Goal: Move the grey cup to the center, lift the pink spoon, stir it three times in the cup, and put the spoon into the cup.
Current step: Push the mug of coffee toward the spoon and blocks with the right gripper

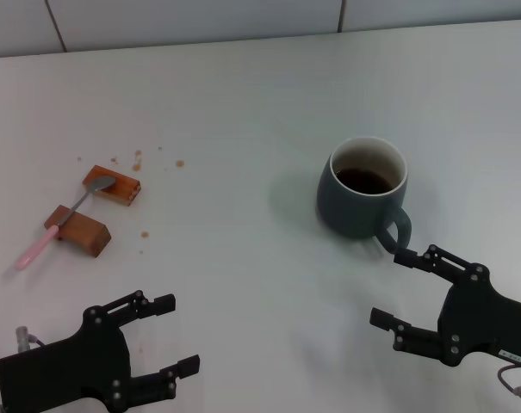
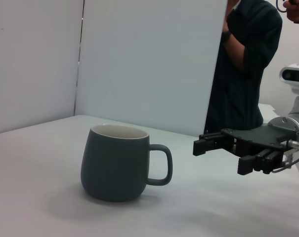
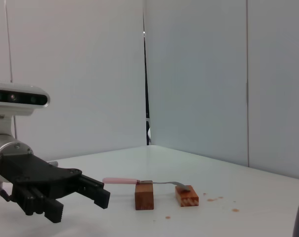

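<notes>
Grey cup [image 1: 364,188] sits approx 2 o'clock of table ctr, handle toward right gripper [image 1: 400,290], jaws spread, just short. Risk: clipping handle sloshes liquid. Left gripper [image 1: 172,334] spread, idle.

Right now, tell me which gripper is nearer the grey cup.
Right. The right gripper is open just beside the handle of the grey cup, not touching. The left gripper is open across the table, nearer the pink spoon.

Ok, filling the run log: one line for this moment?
grey cup: untouched | pink spoon: on blocks | left gripper: open | right gripper: open, near handle
</notes>
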